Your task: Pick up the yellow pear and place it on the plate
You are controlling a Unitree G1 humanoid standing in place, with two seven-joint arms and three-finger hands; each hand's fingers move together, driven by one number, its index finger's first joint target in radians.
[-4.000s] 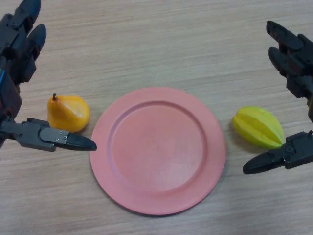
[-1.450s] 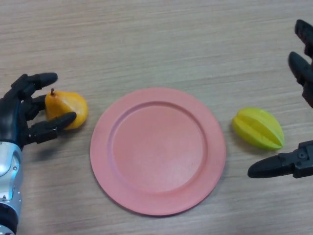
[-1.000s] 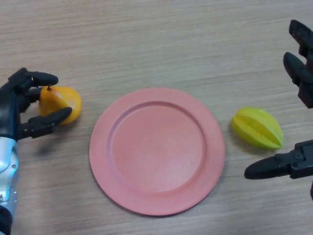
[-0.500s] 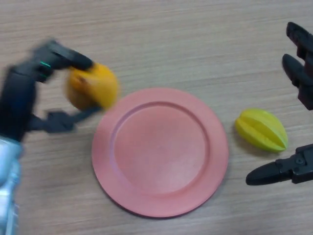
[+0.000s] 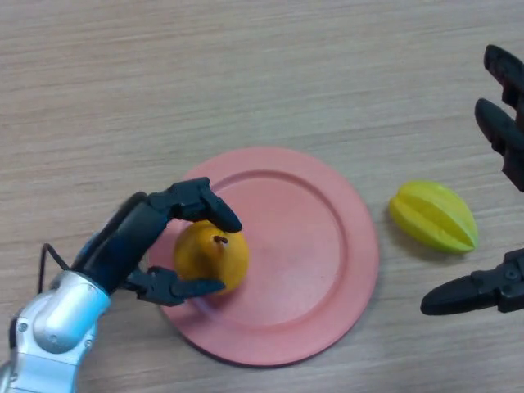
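The yellow pear (image 5: 214, 258) is over the left part of the pink plate (image 5: 319, 246), stem up. My left hand (image 5: 151, 237) is shut on the pear, fingers curled over its top and thumb under its near side. Whether the pear touches the plate cannot be told. My right hand (image 5: 491, 282) shows at the right edge, open and holding nothing, its thumb low and its fingers high.
A yellow-green starfruit (image 5: 432, 215) lies on the wooden table (image 5: 262, 74) right of the plate, between the right hand's thumb and fingers.
The left hand closed on the pear at the plate's left, lifted it, and carried it rightward over the plate's left part. The right hand stayed in place.
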